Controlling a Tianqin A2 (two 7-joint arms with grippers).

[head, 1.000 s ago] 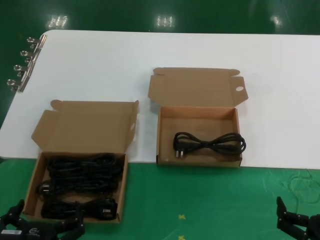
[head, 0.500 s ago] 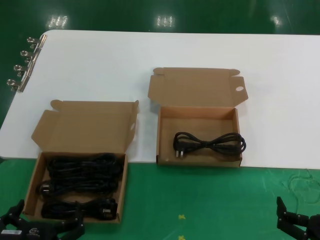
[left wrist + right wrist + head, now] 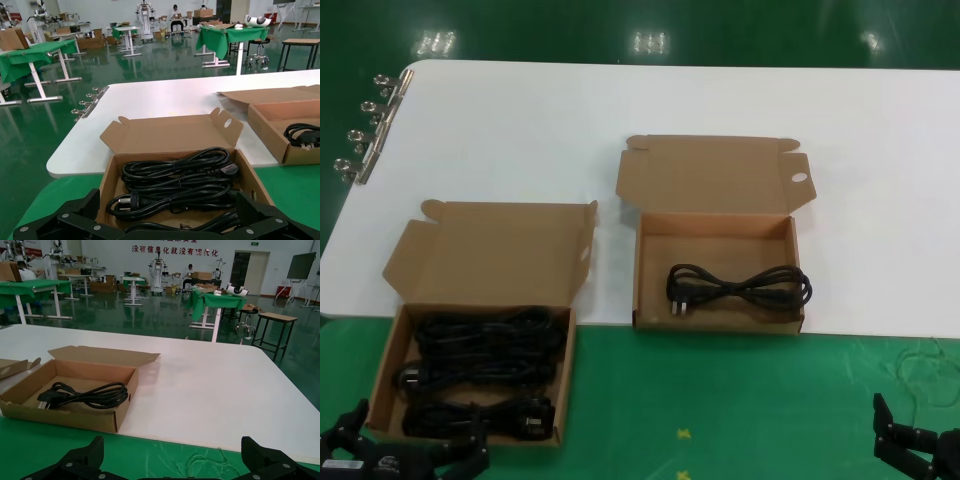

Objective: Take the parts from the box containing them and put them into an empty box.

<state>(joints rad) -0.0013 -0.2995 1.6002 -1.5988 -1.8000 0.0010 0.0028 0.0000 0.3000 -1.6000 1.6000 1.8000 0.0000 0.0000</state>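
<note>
Starting at the far left, a row of binder clips (image 3: pixel 365 130) was clamped along the left edge of the white table (image 3: pixel 520 120). Nearer, at the left, the box containing the cords (image 3: pixel 385 385) lay open, its near part on the green cloth (image 3: pixel 720 400) and its lid (image 3: pixel 490 250) folded back onto the table. Several black power cords (image 3: pixel 485 350) filled it in looped bundles, with a chunky plug (image 3: pixel 532 425) at its near right corner. The left gripper (image 3: pixel 405 455) hovered just at the near edge of this box, fingers spread wide and holding nothing; in the left wrist view its two fingers (image 3: pixel 65 225) framed the box's near wall, with the cords (image 3: pixel 175 182) lying beyond them.

To the right, well apart from the first box, the second box (image 3: pixel 640 290) sat at the near edge of the table, lid (image 3: pixel 710 175) laid back, with a small oval hole (image 3: pixel 799 178) in the right tab. One looped cord (image 3: pixel 740 287) rested inside, plug toward the left. In the right wrist view this box (image 3: pixel 80 415) appeared with the cord (image 3: pixel 85 392) in it.

At the near right, the right gripper (image 3: pixel 915 450) hung low over the green cloth, well clear of both boxes, its fingers (image 3: pixel 75 462) parted wide and empty.
</note>
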